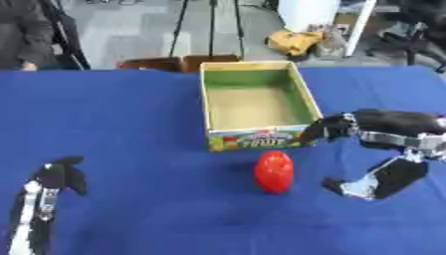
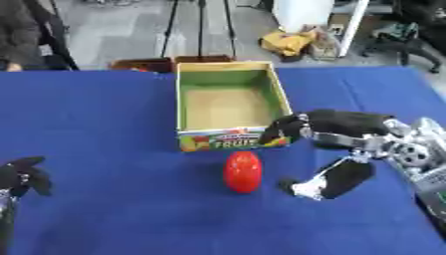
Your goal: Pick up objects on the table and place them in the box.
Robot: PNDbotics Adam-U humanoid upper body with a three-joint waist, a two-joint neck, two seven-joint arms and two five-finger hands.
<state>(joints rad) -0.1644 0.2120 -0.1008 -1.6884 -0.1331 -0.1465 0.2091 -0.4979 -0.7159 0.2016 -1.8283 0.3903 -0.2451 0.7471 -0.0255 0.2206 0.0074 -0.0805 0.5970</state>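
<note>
Blue worktop (image 1: 113, 124). Box (image 1: 207, 99) at the far edge, middle, nothing in it: task barely begun. My right robot hand (image 2: 335, 149) spread open beside the red egg-shaped thing (image 1: 274, 171), which lies just before the box, ungrasped. Left robot hand (image 1: 56, 179) idle, relaxed, near corner.

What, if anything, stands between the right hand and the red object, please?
Nothing visible does: bare blue table separates the open right hand from the red object. The box sits just behind it, inside apparently empty.
</note>
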